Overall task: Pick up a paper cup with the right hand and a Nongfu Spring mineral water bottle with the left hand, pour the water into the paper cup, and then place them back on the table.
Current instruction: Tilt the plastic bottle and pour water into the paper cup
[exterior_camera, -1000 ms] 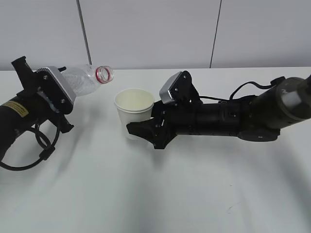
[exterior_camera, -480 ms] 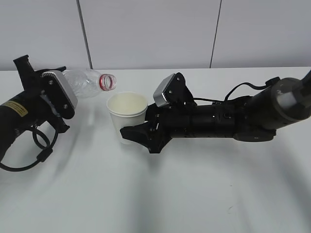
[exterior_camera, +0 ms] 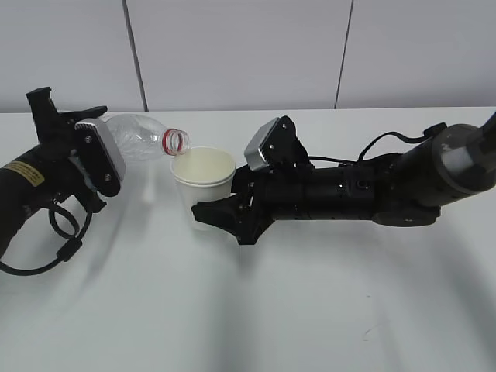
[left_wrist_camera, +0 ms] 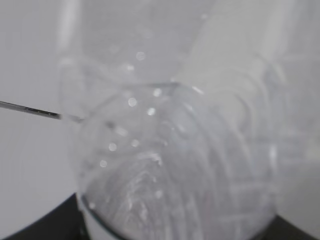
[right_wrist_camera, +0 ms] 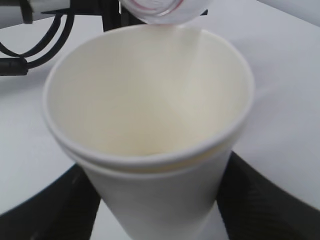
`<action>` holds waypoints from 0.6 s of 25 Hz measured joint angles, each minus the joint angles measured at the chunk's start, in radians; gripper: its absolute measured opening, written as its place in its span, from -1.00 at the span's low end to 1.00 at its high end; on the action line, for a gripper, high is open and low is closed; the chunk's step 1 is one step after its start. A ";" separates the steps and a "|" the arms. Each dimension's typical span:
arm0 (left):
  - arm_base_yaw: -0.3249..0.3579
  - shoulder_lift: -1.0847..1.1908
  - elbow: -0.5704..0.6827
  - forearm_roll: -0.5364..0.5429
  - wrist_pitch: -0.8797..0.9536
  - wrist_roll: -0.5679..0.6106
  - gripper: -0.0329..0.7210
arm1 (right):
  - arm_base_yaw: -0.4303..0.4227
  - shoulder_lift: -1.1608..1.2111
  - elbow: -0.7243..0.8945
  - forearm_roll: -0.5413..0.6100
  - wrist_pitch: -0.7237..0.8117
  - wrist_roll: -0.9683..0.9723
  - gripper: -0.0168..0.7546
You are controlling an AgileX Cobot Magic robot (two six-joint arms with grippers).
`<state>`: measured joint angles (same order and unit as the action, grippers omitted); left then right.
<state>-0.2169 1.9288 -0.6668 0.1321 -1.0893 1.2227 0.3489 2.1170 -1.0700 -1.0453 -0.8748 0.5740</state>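
In the exterior view my left gripper (exterior_camera: 108, 151), on the arm with the yellow sticker, is shut on the clear mineral water bottle (exterior_camera: 139, 136). The bottle is tipped almost level, and its red-ringed mouth (exterior_camera: 177, 140) is at the left rim of the white paper cup (exterior_camera: 203, 174). My right gripper (exterior_camera: 208, 209) is shut on the cup and holds it upright. In the left wrist view the bottle (left_wrist_camera: 175, 165) fills the frame, with droplets inside. In the right wrist view the cup (right_wrist_camera: 150, 100) is between dark fingers (right_wrist_camera: 260, 200), with the bottle mouth (right_wrist_camera: 160, 10) above its far rim. I cannot make out water in the cup.
The white table (exterior_camera: 310, 310) stretches in front of both arms. A looped black cable (exterior_camera: 66, 225) hangs under the left arm. A grey panelled wall (exterior_camera: 232, 54) stands behind the table's far edge.
The cup moved left toward the bottle, then held still. The bottle tipped lower and its mouth came right, down to the cup's rim.
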 joint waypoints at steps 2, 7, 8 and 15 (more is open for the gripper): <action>0.000 0.000 0.000 -0.001 0.000 0.007 0.06 | 0.000 0.000 0.000 0.000 0.000 0.000 0.36; 0.000 0.000 0.000 -0.002 0.000 0.043 0.06 | 0.000 0.000 0.000 0.000 0.006 0.002 0.36; 0.000 0.000 0.000 -0.003 0.000 0.045 0.06 | 0.000 0.000 0.000 0.000 0.006 0.002 0.36; -0.026 -0.002 0.000 -0.025 0.000 0.077 0.06 | 0.000 0.000 0.000 0.000 0.027 0.002 0.36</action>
<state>-0.2433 1.9272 -0.6668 0.1070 -1.0893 1.3000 0.3489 2.1170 -1.0700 -1.0453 -0.8474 0.5758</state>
